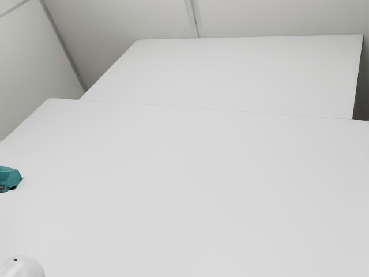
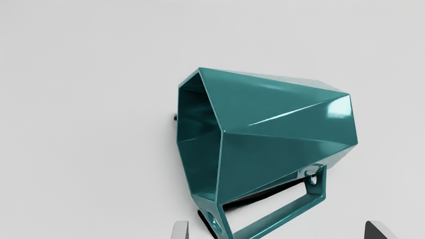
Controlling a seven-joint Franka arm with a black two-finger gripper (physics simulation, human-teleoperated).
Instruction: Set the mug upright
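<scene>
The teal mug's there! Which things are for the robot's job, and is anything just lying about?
For the job:
- teal mug, lying on its side, with its handle
- open tool
- rounded white part, probably the arm's

Just there:
- white table under the mug
- white surface behind it
- pale wall

**Mug laid on its side near the tabletop's eight-to-nine o'clock side**

On the tabletop [image 1: 190,190], the mug [image 1: 8,178] is seen between eight and nine o'clock from the exterior view's centre. At six o'clock from it, nearer the camera, a partly shown object [image 1: 23,268] is placed. A second flat surface [image 1: 230,72] is set behind the tabletop, toward one o'clock, backed by a wall [image 1: 132,20]. With the mouth [image 2: 201,139] taken as twelve, the handle [image 2: 280,215] is found at nine, extended between the parted jaws.
</scene>
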